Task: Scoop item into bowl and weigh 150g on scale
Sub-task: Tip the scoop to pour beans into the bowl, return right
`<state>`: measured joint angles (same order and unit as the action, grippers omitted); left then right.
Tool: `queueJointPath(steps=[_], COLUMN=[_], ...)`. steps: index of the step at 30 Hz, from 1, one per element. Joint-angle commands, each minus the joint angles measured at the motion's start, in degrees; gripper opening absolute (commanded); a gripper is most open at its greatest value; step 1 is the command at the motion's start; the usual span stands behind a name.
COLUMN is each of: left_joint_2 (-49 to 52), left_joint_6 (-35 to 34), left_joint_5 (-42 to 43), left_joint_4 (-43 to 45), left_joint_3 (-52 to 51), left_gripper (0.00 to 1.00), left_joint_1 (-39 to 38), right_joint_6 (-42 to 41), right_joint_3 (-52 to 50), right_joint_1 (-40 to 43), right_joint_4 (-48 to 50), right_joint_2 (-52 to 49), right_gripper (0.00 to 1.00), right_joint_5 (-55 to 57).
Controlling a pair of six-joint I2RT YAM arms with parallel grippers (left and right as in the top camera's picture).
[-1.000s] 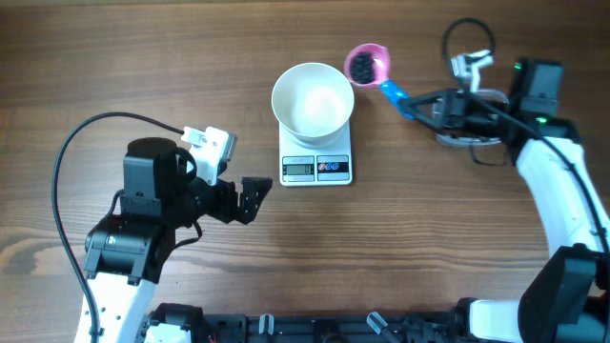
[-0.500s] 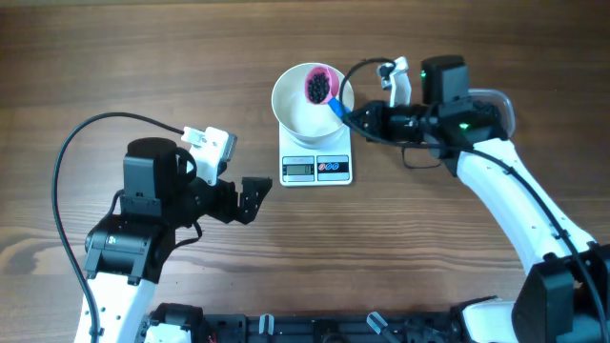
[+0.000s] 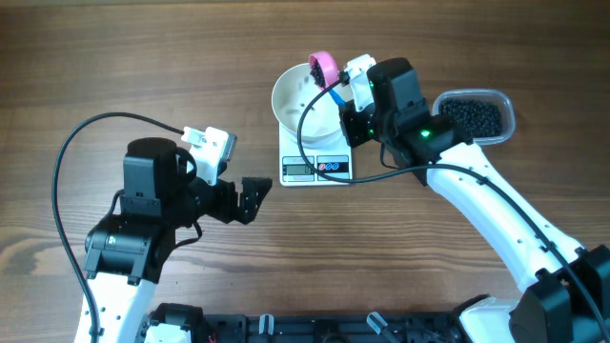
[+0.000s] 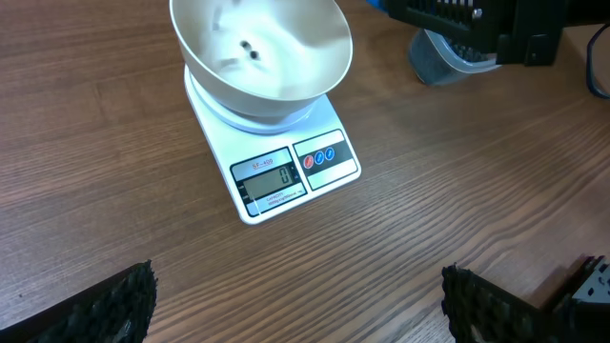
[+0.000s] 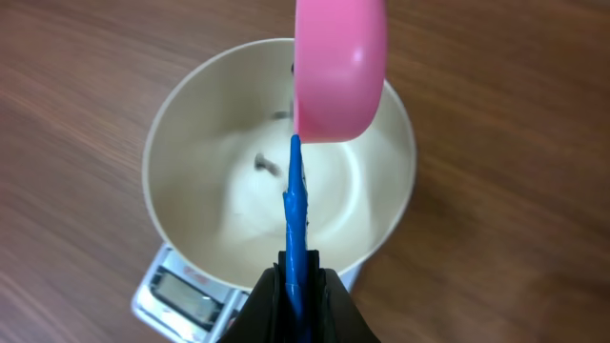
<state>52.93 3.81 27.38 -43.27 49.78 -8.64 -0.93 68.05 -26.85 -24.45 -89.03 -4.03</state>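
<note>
Beads (image 3: 472,116): heaped in tub (image 3: 506,103) on table (image 3: 114,57), right of scale (image 3: 316,169); a couple inside bowl (image 3: 294,107). Left end effector (image 3: 257,196): spread wide, empty, near scale. Right end effector (image 5: 295,286): clamped on blue handle of scoop (image 3: 324,67). Bowl: seated on scale. Scoop: pink, tipped sideways above bowl.

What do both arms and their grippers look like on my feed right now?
Left arm and right arm: white links, black joints, black cables, white wrist cameras. Right arm has a green light. Left gripper and right gripper: black fingers, the left's ridged.
</note>
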Motion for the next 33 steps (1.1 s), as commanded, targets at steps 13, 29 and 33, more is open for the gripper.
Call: queueJointPath(steps=[13,29,33], left_joint_2=[0.1,0.1,0.1], left_joint_6=[0.3,0.3,0.3], left_joint_5=[1.1,1.0,1.1], left_joint_4=[0.2,0.2,0.2], left_joint_3=[0.0,0.0,0.0], left_gripper=[1.00,1.00,1.00], left_joint_1=[-0.2,-0.2,-0.2], right_joint_6=[17.7,2.0,1.2], right_joint_3=[1.5,1.5,1.5], right_joint_1=[-5.4,-5.1,3.5], right_joint_4=[-1.5,-1.2,-3.7], right_joint_2=[1.2,7.6,13.1], right_gripper=[0.04,0.04,0.04], right_joint_5=[15.8,12.2,5.6])
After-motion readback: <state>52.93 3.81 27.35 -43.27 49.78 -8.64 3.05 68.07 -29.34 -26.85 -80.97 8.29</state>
